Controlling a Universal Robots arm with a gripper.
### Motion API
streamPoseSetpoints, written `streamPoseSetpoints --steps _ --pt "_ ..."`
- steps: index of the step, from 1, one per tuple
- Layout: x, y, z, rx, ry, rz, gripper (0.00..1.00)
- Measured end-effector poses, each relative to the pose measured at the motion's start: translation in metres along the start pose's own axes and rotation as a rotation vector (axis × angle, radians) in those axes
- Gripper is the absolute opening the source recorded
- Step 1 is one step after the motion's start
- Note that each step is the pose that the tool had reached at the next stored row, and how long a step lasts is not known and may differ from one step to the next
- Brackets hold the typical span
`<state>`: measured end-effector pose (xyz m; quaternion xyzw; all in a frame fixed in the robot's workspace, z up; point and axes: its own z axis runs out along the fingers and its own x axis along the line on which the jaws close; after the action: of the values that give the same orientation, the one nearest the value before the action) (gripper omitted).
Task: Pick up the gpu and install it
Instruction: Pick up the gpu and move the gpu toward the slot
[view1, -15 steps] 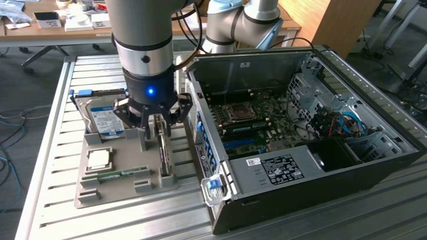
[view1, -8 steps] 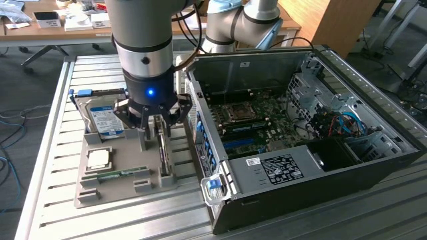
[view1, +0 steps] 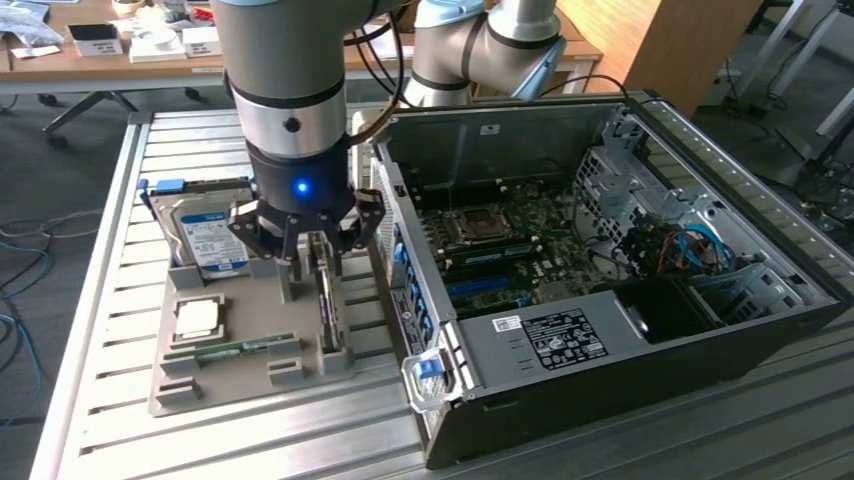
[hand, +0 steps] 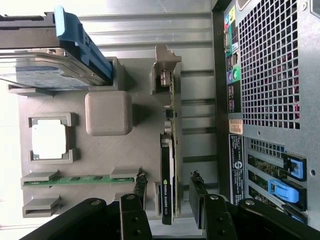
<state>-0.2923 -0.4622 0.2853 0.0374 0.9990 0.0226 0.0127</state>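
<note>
The gpu (hand: 167, 200) is stood on edge in the gray tray (view1: 214, 375), beside the computer case (view1: 747, 330). The open claw (hand: 168, 176) is held over it. Picking up is in hand; a straight squeeze is needed.

Top of gpu (view1: 327, 312) behind claw (view1: 311, 268)

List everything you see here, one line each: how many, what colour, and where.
graphics card: one, black and tan, on edge in the holder
hard drive: one, silver, blue-white label, in the holder
processor chip: one, silver, flat in the holder
memory stick: one, green, in the holder
holder: one, grey, on the table
computer case: one, black, side open, exterior view's right
table: one, silver, slatted
arm: one, grey, above the holder
fingers: two, black, open, either side of the graphics card
</note>
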Motion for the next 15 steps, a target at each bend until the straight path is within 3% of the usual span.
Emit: streamPoseSetpoints --steps 15 --pt "-0.0024 -0.0002 0.0070 0.0000 0.0001 0.000 0.47"
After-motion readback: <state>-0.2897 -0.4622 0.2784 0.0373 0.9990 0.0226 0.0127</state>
